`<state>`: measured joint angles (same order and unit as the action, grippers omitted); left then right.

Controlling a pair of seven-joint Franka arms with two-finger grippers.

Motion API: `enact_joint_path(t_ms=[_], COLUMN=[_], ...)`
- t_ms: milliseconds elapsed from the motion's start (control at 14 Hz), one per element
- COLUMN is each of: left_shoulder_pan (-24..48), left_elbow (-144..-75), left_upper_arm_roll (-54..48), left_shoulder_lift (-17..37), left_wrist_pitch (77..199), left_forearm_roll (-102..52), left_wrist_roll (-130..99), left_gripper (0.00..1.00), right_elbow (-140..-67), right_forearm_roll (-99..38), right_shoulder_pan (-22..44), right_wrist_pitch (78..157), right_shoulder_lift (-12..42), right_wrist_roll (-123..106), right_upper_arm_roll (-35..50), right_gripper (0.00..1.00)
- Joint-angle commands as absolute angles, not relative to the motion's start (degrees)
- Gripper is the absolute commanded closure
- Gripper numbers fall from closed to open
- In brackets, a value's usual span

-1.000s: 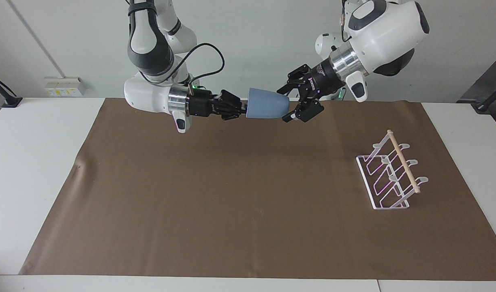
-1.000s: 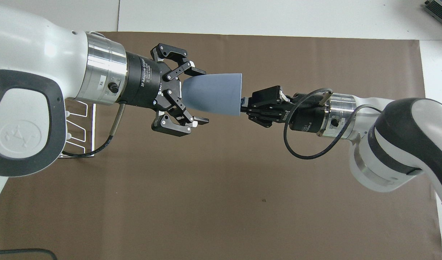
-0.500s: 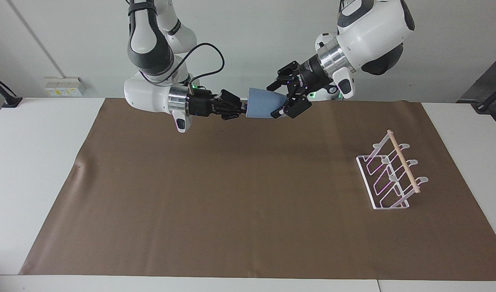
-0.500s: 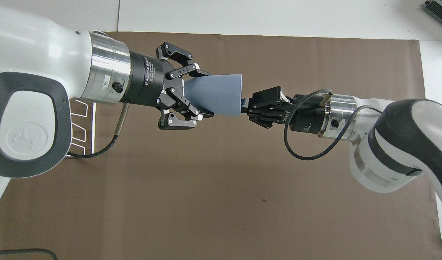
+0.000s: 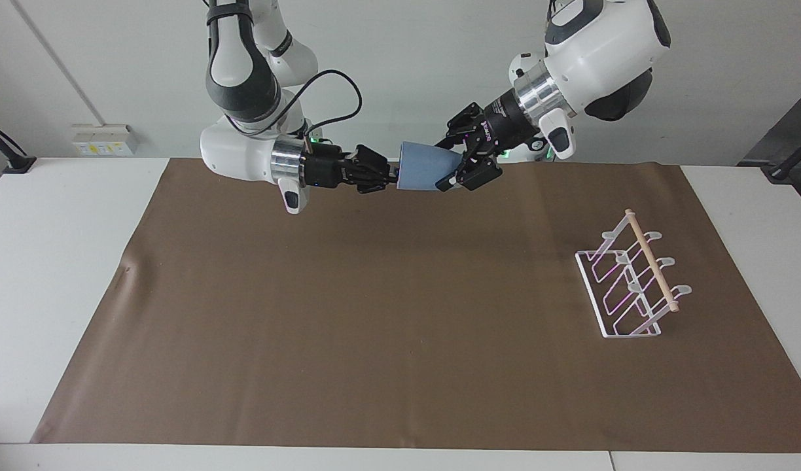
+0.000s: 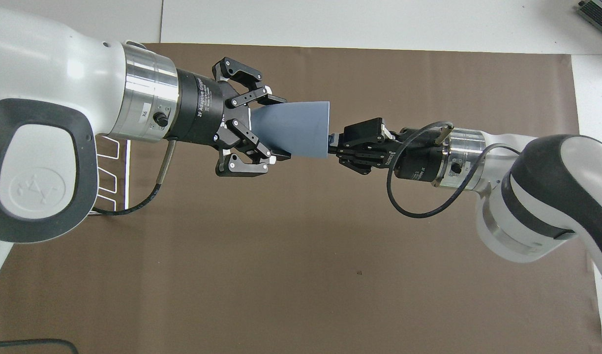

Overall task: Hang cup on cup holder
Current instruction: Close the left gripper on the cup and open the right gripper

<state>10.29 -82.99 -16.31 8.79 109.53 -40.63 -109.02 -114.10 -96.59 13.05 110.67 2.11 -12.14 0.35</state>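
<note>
The light-blue cup (image 5: 423, 173) (image 6: 301, 129) lies sideways in the air over the brown mat. My right gripper (image 5: 395, 175) (image 6: 330, 147) is shut on the cup's wide rim. My left gripper (image 5: 453, 173) (image 6: 276, 128) is shut on its narrow base end, one finger on each side. The white wire cup holder (image 5: 629, 281) with its wooden dowel stands on the mat toward the left arm's end of the table. In the overhead view the left arm hides most of the cup holder (image 6: 127, 177).
The brown mat (image 5: 374, 327) covers most of the white table (image 5: 53, 261). A black cable (image 6: 404, 206) loops from the right wrist. A wall socket box (image 5: 103, 139) sits at the right arm's end.
My left gripper moved in over the cup's narrow end and closed on it. The right gripper and the cup stayed in place.
</note>
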Motion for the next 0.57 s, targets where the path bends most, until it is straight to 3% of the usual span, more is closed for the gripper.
enact_joint_path(t_ms=[0,71,143,500], left_shoulder_pan=[10.72,10.81,10.81,10.90], left_elbow=[-82.18,-82.26,-82.27,-82.53], left_upper_arm_roll=[-15.82,-15.82,-15.82,-15.82], left_shoulder_lift=[8.97,8.88,8.88,8.70], left_wrist_pitch=[110.57,110.57,110.57,110.65], left_forearm_roll=[-38.50,-38.50,-38.50,-38.41], left_wrist_roll=[-110.48,-110.48,-110.39,-110.13], left_gripper=[1.00,1.00,1.00,1.00], right_elbow=[-115.14,-115.14,-115.14,-115.14], right_forearm_roll=[-97.47,-97.47,-97.47,-97.38], right_shoulder_pan=[12.57,12.48,12.48,12.22], right_wrist_pitch=[111.10,111.01,111.01,111.01], right_shoulder_lift=[0.70,0.70,0.70,0.70], right_wrist_roll=[-12.04,-12.04,-11.95,-11.25], right_upper_arm_roll=[0.53,0.53,0.53,0.44], right_gripper=[0.86,0.73,0.68,0.64])
